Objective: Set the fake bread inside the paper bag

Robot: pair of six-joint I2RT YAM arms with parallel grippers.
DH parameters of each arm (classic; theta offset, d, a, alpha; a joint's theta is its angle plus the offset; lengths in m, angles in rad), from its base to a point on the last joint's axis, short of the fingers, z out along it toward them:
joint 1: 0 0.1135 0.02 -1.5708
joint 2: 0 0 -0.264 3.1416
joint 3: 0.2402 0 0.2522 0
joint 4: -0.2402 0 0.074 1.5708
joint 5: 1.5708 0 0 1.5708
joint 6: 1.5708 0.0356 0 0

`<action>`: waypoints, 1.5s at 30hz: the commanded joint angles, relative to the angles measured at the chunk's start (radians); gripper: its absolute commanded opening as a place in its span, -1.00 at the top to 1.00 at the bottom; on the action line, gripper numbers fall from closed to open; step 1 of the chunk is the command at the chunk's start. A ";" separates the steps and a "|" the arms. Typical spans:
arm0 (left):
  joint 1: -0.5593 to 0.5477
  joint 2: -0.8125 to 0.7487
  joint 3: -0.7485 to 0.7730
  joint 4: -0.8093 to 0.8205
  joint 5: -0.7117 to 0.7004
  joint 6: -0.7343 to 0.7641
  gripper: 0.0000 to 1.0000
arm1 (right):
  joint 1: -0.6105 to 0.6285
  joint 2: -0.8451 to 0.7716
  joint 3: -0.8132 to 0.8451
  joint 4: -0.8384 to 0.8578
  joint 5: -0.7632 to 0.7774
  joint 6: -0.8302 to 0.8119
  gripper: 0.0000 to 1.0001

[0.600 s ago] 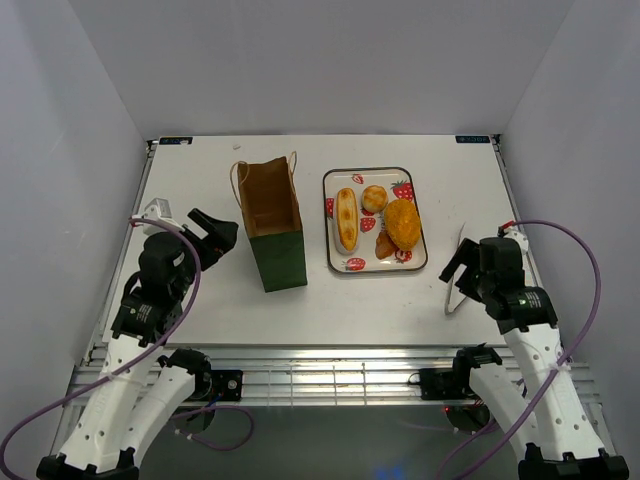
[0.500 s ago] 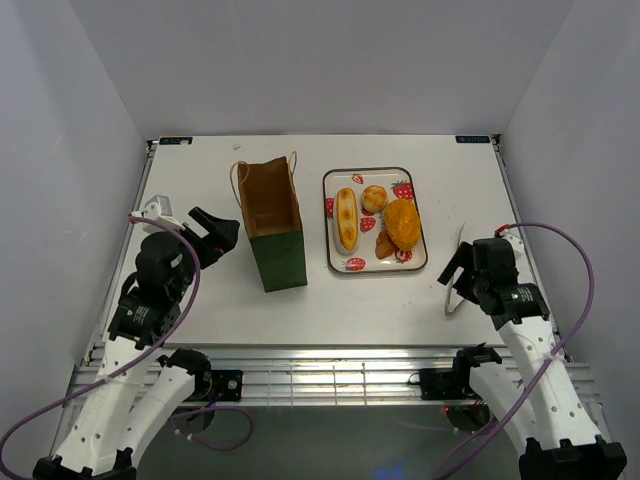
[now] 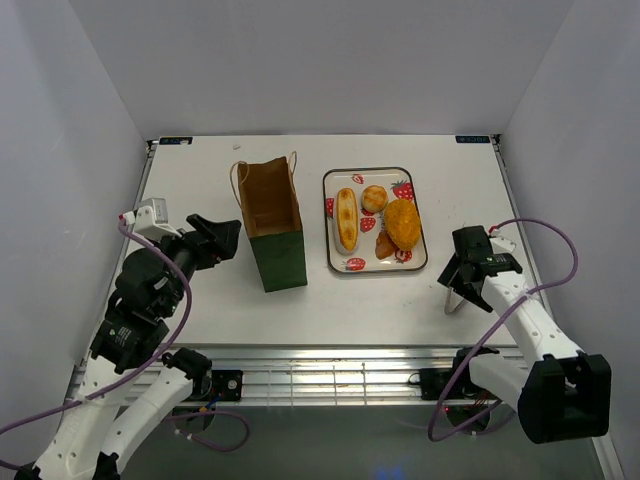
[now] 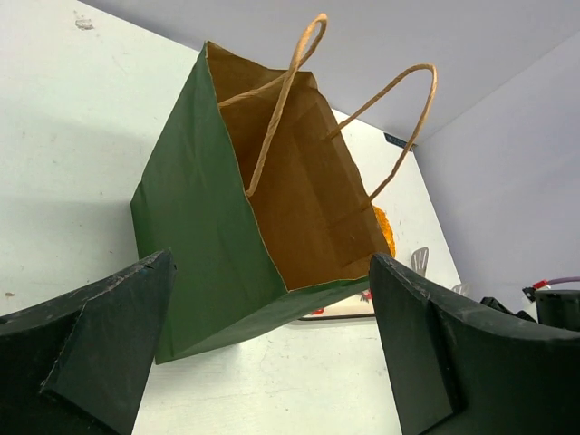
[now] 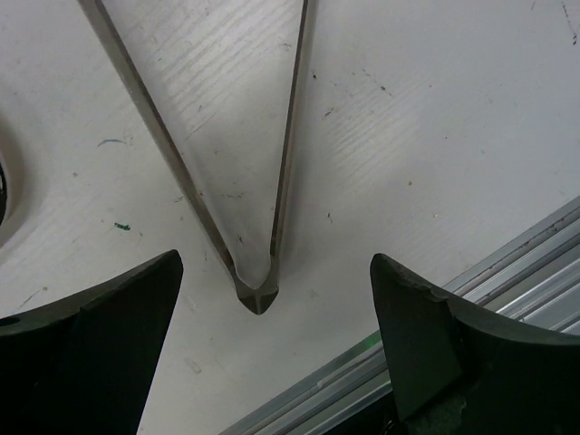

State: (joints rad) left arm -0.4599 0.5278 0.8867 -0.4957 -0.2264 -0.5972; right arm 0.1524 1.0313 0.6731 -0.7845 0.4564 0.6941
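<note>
Left wrist cam first: my left claw (image 4: 272, 263) is spread wide and has nothing in it. The paper bag (image 4: 208, 236) shows up framed between the jaws, standing upright with its mouth open, green outside and brown inside. Both loop handles (image 4: 290, 100) are sticking up. A sliver of orange bun peeks out past the bag's far corner.

On the top external cam, the left claw (image 3: 218, 238) hangs just beside the bag (image 3: 272, 225), which sits at its 3 o'clock. I think there's a small gap between them.

My right claw (image 5: 276, 263) is also wide open and empty. It's hovering over the hinge end of a pair of metal tongs (image 5: 254, 290) lying flat on the desk (image 3: 200, 180), jaws either side of them and not gripping. From above, that claw (image 3: 455, 275) is near the desk's 4 o'clock corner.

All the fake bread (image 3: 375, 222) is on the strawberry tray (image 3: 327, 240), at the bag's 3 o'clock and the right claw's 11 o'clock:
- long roll (image 3: 346, 220) at the tray's 9 o'clock
- round bun (image 3: 374, 198) at 12
- big oval bun (image 3: 403, 224) at 3
- small dark piece (image 3: 385, 245) tucked against the oval bun at 5
</note>
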 commanded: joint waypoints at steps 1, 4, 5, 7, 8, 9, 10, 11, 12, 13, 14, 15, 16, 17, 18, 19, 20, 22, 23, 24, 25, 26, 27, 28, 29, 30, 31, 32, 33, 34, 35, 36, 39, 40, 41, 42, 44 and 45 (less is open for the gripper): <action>-0.046 -0.006 0.015 0.017 -0.060 0.037 -0.96 | -0.005 0.053 0.042 0.039 0.094 0.036 -0.80; -0.080 -0.015 0.011 0.031 -0.074 0.053 -0.96 | -0.005 0.111 0.031 0.124 0.091 0.009 -0.80; -0.085 -0.017 0.006 0.034 -0.077 0.057 -0.96 | -0.005 0.118 0.026 0.152 0.085 -0.011 -0.80; -0.100 -0.026 0.000 0.039 -0.079 0.065 -0.96 | -0.005 0.133 0.010 0.204 0.079 -0.027 -0.82; -0.103 -0.028 -0.003 0.040 -0.080 0.068 -0.96 | -0.005 0.136 0.003 0.262 0.065 -0.042 -0.83; -0.108 -0.031 -0.005 0.042 -0.080 0.071 -0.96 | -0.005 0.139 -0.009 0.292 0.056 -0.062 -0.86; -0.109 -0.032 -0.006 0.042 -0.080 0.071 -0.96 | -0.005 0.147 -0.012 0.313 0.051 -0.064 -0.86; -0.109 -0.032 -0.005 0.040 -0.079 0.074 -0.96 | -0.005 0.154 -0.013 0.341 0.050 -0.065 -0.87; -0.109 -0.035 -0.003 0.039 -0.076 0.074 -0.96 | -0.005 0.164 -0.015 0.350 0.053 -0.065 -0.87; -0.111 -0.038 -0.005 0.040 -0.074 0.074 -0.96 | -0.005 0.186 -0.014 0.355 0.056 -0.064 -0.88; -0.111 -0.040 -0.006 0.040 -0.073 0.074 -0.96 | -0.005 0.200 -0.012 0.360 0.065 -0.061 -0.88; -0.111 -0.043 -0.008 0.040 -0.071 0.073 -0.96 | -0.005 0.214 -0.012 0.360 0.070 -0.054 -0.89; -0.111 -0.048 -0.009 0.043 -0.068 0.073 -0.96 | -0.005 0.237 -0.012 0.361 0.073 -0.044 -0.90; -0.111 -0.055 -0.011 0.045 -0.067 0.073 -0.96 | -0.005 0.245 -0.015 0.367 0.073 -0.041 -0.91; -0.111 -0.060 -0.017 0.049 -0.065 0.073 -0.96 | -0.005 0.253 -0.015 0.367 0.074 -0.032 -0.93; -0.111 -0.064 -0.018 0.055 -0.064 0.076 -0.96 | -0.005 0.259 -0.023 0.372 0.074 -0.022 -0.94; -0.111 -0.069 -0.020 0.055 -0.062 0.077 -0.96 | -0.005 0.259 -0.024 0.376 0.070 -0.021 -0.96; -0.111 -0.072 -0.020 0.059 -0.062 0.082 -0.96 | -0.004 0.247 -0.026 0.370 0.076 -0.019 -0.99; -0.111 -0.074 -0.020 0.059 -0.062 0.085 -0.96 | -0.004 0.237 -0.027 0.372 0.079 -0.027 -1.00; -0.111 -0.074 -0.020 0.057 -0.062 0.088 -0.96 | -0.004 0.227 -0.027 0.373 0.079 -0.033 -1.00; -0.111 -0.072 -0.025 0.062 -0.062 0.088 -0.96 | -0.004 0.199 -0.027 0.383 0.077 -0.047 -1.00; -0.111 -0.074 -0.028 0.065 -0.060 0.086 -0.96 | -0.004 0.185 -0.027 0.387 0.077 -0.074 -0.99; -0.111 -0.074 -0.032 0.068 -0.059 0.088 -0.96 | -0.004 0.170 -0.026 0.392 0.077 -0.087 -0.98; -0.111 -0.075 -0.037 0.075 -0.056 0.085 -0.96 | -0.004 0.145 -0.021 0.390 0.082 -0.097 -0.96; -0.111 -0.077 -0.045 0.080 -0.053 0.082 -0.96 | -0.004 0.139 -0.015 0.384 0.088 -0.106 -0.95; -0.111 -0.077 -0.048 0.083 -0.047 0.080 -0.96 | -0.004 0.133 0.000 0.374 0.096 -0.108 -0.89; -0.112 -0.080 -0.051 0.091 -0.044 0.077 -0.96 | -0.004 0.133 0.008 0.343 0.106 -0.105 -0.80; -0.112 -0.080 -0.057 0.094 -0.041 0.076 -0.96 | -0.004 0.134 0.013 0.324 0.134 -0.102 -0.80; -0.112 -0.080 -0.058 0.094 -0.041 0.073 -0.96 | -0.005 0.139 0.016 0.311 0.151 -0.090 -0.80; -0.112 -0.083 -0.060 0.097 -0.041 0.073 -0.96 | -0.007 0.151 0.013 0.300 0.159 -0.088 -0.80; -0.112 -0.087 -0.061 0.098 -0.041 0.074 -0.96 | -0.017 0.159 0.007 0.283 0.162 -0.084 -0.80; -0.115 -0.088 -0.061 0.100 -0.041 0.077 -0.96 | -0.023 0.170 0.000 0.283 0.159 -0.070 -0.80; -0.125 -0.088 -0.055 0.094 -0.051 0.094 -0.96 | -0.028 0.191 -0.020 0.287 0.162 -0.047 -0.80; -0.128 -0.088 -0.054 0.094 -0.060 0.097 -0.96 | -0.028 0.211 -0.024 0.292 0.162 -0.039 -0.80; -0.129 -0.086 -0.052 0.092 -0.063 0.100 -0.96 | -0.028 0.220 -0.027 0.300 0.160 -0.038 -0.80; -0.132 -0.088 -0.052 0.095 -0.070 0.106 -0.96 | -0.028 0.230 -0.030 0.309 0.160 -0.033 -0.80; -0.137 -0.086 -0.054 0.098 -0.074 0.111 -0.96 | -0.028 0.253 -0.038 0.320 0.165 -0.022 -0.80; -0.140 -0.088 -0.055 0.103 -0.074 0.115 -0.96 | -0.028 0.265 -0.044 0.341 0.162 -0.022 -0.80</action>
State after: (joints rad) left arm -0.5888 0.4477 0.8284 -0.4156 -0.2832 -0.5079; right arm 0.1265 1.2724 0.6456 -0.4717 0.5804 0.6411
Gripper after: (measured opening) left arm 0.979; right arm 0.900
